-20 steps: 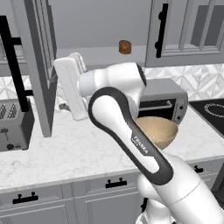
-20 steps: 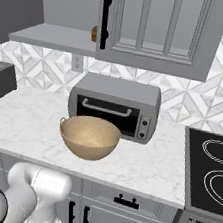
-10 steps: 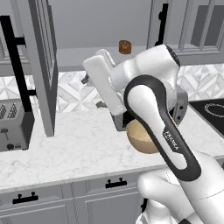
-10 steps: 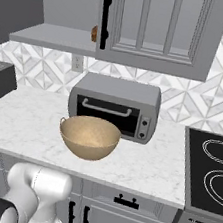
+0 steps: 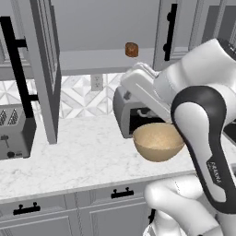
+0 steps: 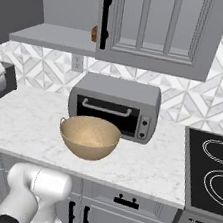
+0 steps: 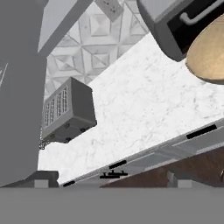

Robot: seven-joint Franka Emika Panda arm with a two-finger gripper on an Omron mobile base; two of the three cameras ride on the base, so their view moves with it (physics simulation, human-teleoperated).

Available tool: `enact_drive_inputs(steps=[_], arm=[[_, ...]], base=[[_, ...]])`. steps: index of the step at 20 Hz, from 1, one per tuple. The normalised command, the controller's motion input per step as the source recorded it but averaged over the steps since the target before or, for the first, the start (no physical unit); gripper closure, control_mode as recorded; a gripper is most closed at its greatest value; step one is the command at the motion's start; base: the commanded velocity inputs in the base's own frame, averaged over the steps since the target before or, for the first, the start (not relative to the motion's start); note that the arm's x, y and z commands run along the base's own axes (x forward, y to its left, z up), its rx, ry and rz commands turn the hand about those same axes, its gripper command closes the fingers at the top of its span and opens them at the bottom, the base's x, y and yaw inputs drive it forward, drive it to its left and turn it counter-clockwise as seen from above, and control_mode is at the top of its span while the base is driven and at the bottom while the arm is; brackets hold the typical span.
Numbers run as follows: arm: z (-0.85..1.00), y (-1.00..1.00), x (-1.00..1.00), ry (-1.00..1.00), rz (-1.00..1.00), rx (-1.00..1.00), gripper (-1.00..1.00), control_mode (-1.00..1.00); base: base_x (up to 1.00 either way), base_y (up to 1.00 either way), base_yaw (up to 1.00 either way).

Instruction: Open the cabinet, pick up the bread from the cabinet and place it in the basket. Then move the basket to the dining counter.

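Observation:
The cabinet's left door stands swung open, its black bar handle facing me. The bread, a small brown lump, sits on the bare shelf and peeks past the shut door's edge. The tan basket rests on the marble counter in front of the toaster oven. My white hand hangs below and right of the bread, above the basket's left side. My gripper is open and holds nothing. The dining counter is out of view.
A grey toaster stands at the counter's left end under the open door. A black stove top lies right of the toaster oven. Grey drawers run below the counter edge. A wall outlet sits on the tiled backsplash.
My arm has swung right, carrying the hand away from the open door to a spot over the toaster oven, below the bread. Door, bread and basket stay put.

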Motion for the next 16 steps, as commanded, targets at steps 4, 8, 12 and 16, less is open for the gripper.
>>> enact_drive_inputs(steps=[4, 8, 12, 16], arm=[[0.0, -0.69, -0.11, -0.25, 0.0, -0.37, -1.0, -1.0], [0.16, -0.67, 0.0, -0.17, 0.0, -0.27, -1.0, -1.0], [0.31, -0.65, 0.0, -0.17, 0.02, -0.16, -1.0, -1.0], [0.08, -0.12, -0.08, -0.21, 0.04, -0.13, -1.0, -1.0]], base=[[0.0, 0.0, 0.0], [0.0, 0.0, 0.0], [0.0, 0.0, 0.0], [0.0, 0.0, 0.0]])
